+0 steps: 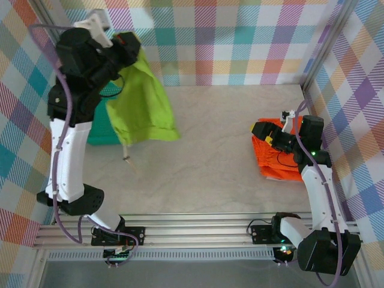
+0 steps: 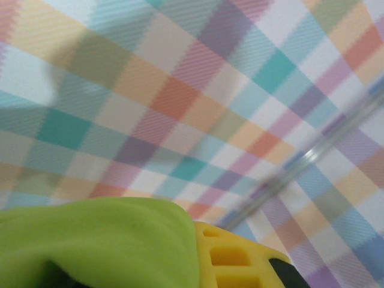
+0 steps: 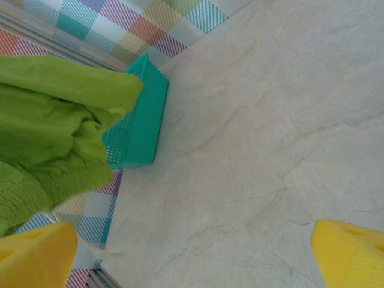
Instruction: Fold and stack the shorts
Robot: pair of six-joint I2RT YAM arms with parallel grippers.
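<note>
High up, your left gripper (image 1: pixel 128 49) pinches the lime green shorts (image 1: pixel 143 105), hanging over the tabletop (image 1: pixel 216 138). Your right gripper (image 1: pixel 267 135) sits spread at the orange shorts (image 1: pixel 281 163). Next, probably, lay the lime green shorts flat for folding.

2 shorts can be counted: 1 lime green pair (image 1: pixel 143 102) at the upper left of the frame and 1 orange pair (image 1: pixel 281 169) at the right. There is 1 teal basket (image 1: pixel 99 133) at the left. 2 robot arms stand at 1 counter (image 1: pixel 216 138): 1 left arm (image 1: pixel 69 150) and 1 right arm (image 1: pixel 318 186).
</note>
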